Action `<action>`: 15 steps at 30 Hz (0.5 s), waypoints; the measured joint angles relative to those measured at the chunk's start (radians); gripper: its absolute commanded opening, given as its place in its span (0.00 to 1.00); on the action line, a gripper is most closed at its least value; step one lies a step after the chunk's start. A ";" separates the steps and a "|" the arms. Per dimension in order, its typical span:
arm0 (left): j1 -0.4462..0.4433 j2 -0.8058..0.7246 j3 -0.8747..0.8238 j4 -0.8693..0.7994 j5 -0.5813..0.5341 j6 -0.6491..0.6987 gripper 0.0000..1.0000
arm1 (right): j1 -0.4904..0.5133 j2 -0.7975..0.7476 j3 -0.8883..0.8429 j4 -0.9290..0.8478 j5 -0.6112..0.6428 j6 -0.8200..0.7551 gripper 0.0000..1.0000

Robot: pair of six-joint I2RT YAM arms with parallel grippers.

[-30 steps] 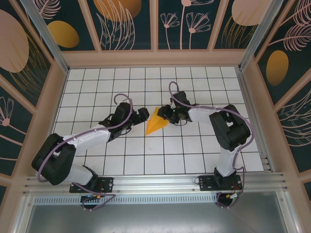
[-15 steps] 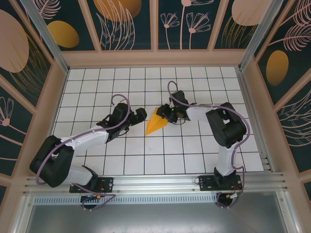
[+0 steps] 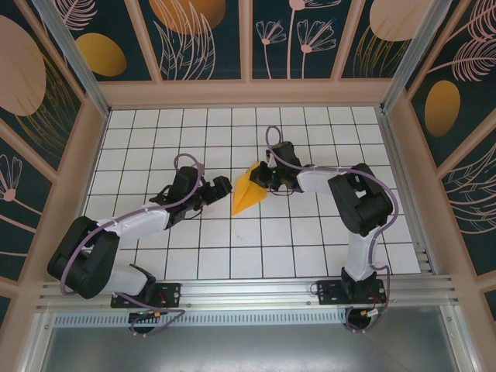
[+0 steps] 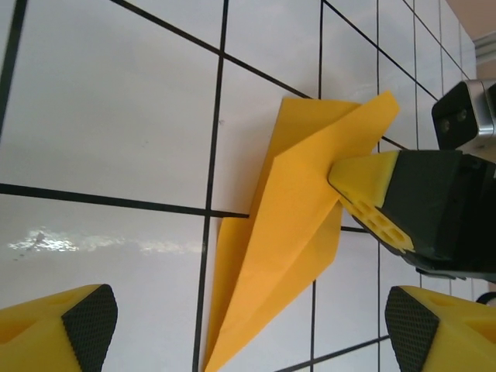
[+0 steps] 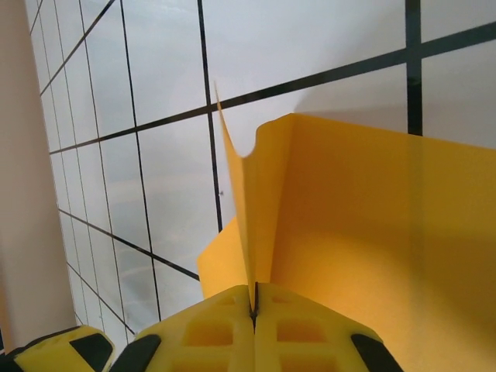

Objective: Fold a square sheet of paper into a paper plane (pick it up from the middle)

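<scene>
The paper plane [image 3: 249,189] is a narrow, pointed dart of thin, smooth orange-yellow paper with sharp straight creases. It sits around the middle of the surface [image 3: 155,139], a glossy white top ruled into squares by black lines. The plane's sharp tip points toward the arms' bases and its wide end points away from them.

At the plane's wide end, the right gripper [image 5: 254,304] is clenched on the paper. Its blocky yellow fingers [image 5: 209,333] are pressed flat together with an upright fold of the sheet pinched in the seam between them. In the left wrist view, one ribbed yellow fingertip [image 4: 364,198] bites the edge of a wing.

On the plane's other side, the left gripper [image 3: 223,187] stands spread wide and grasps nothing. Its yellow, black-padded fingertips [image 4: 89,322] sit apart from the paper, on either side of the plane's pointed end.
</scene>
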 measured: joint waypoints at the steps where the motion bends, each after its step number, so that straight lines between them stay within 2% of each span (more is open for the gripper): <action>1: 0.003 0.000 -0.004 0.009 0.017 -0.004 0.92 | 0.000 0.000 0.000 0.003 -0.002 -0.002 0.00; 5: 0.014 -0.026 -0.024 0.045 0.085 -0.020 0.98 | 0.000 -0.016 0.000 0.003 -0.025 -0.019 0.00; 15: 0.019 -0.183 -0.043 0.132 0.194 -0.062 0.98 | -0.023 -0.219 0.039 0.002 -0.158 -0.052 0.00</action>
